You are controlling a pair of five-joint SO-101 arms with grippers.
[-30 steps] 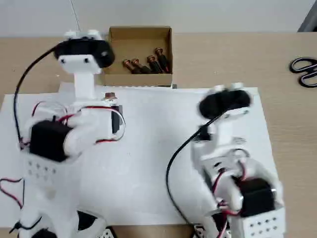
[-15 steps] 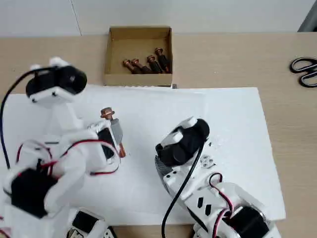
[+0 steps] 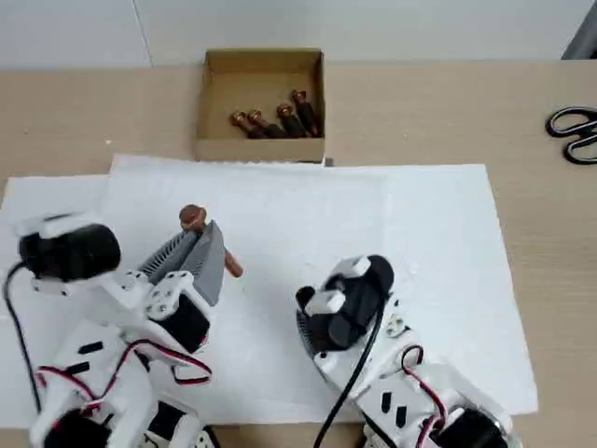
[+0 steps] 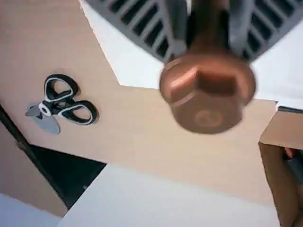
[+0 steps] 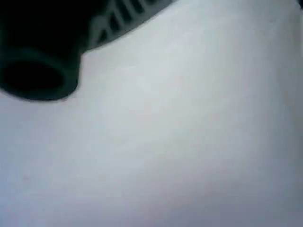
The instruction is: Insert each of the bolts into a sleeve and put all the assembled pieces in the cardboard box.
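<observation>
Holding a copper bolt (image 3: 193,219), the left gripper (image 3: 211,245) sits over the near-left part of the white paper sheet (image 3: 420,224). The left arm is folded low at the table's near-left corner, with its wrist angled up toward the far side. The bolt's hex head pokes out past the fingertips and its shank tip shows on the other side. In the left wrist view the grey ribbed fingers (image 4: 137,19) pinch the shank just behind the head (image 4: 207,92).

The right arm is folded low near the front edge, right of centre. The right gripper (image 3: 304,319) points toward the left arm and stays well apart from the bolt. Its wrist view has a black sleeve (image 5: 38,75) with the open end facing the camera, seated against a ribbed finger (image 5: 124,18) and carried just above the paper.

The cardboard box (image 3: 261,149) stands on the wooden table (image 3: 466,103) just beyond the paper's far edge. Four assembled pieces (image 3: 275,119) lie side by side in its near-right part. Scissors (image 3: 574,133) lie at the table's far right.
</observation>
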